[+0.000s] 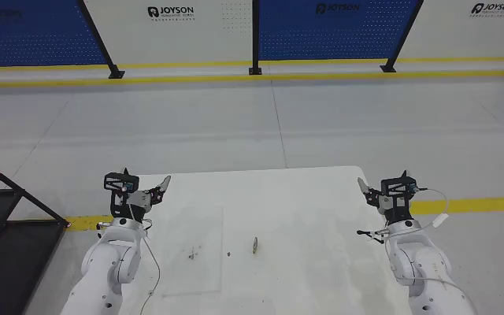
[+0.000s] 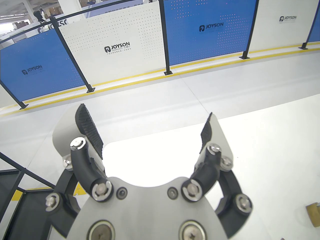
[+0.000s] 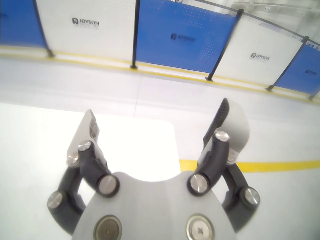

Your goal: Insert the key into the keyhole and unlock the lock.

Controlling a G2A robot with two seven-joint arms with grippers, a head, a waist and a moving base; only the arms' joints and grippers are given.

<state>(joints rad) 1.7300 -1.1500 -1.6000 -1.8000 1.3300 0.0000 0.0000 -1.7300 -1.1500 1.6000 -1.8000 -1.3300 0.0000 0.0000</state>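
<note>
I am holding my left gripper (image 1: 156, 190) over the far left corner of the table (image 1: 315, 205). My right gripper (image 1: 370, 194) is hanging at the right edge, just short of the far right corner. The lock (image 1: 254, 245) is sitting on the table about midway between the left and right edges, nearer to me than both grippers and well apart from each. The key (image 1: 191, 253) is lying to its left, toward the left edge. A tiny speck (image 1: 228, 253) is lying between the two, touching neither.
</note>
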